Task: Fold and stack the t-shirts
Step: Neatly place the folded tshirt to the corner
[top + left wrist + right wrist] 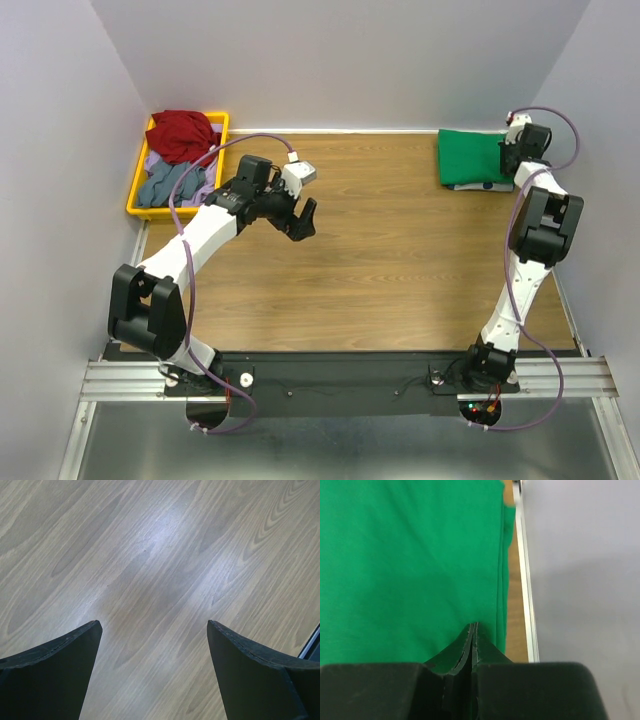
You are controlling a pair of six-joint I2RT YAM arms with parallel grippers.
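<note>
The soft, limp green t-shirt [470,157] is lying folded at the far right of the tabletop [400,270], the right fingers [462,652] pressing together over its layered edge, probably the best hold, the left fingers [55,670] gaping empty

Off to the left of my left hand [303,218] and a little beyond it, I see a yellow bin [146,209] sitting in the counter's far left corner. A red cloth [182,132] is heaped at its far end, with grey-blue cloth [165,185] and a bit of lavender cloth [152,160] nearer to me. Under that hand the wood-grain counter [150,580] shows a pale glare. Just right of my right hand [472,626], a metal strip [526,605] edges the counter, with a grey wall [580,570] beyond it.
</note>
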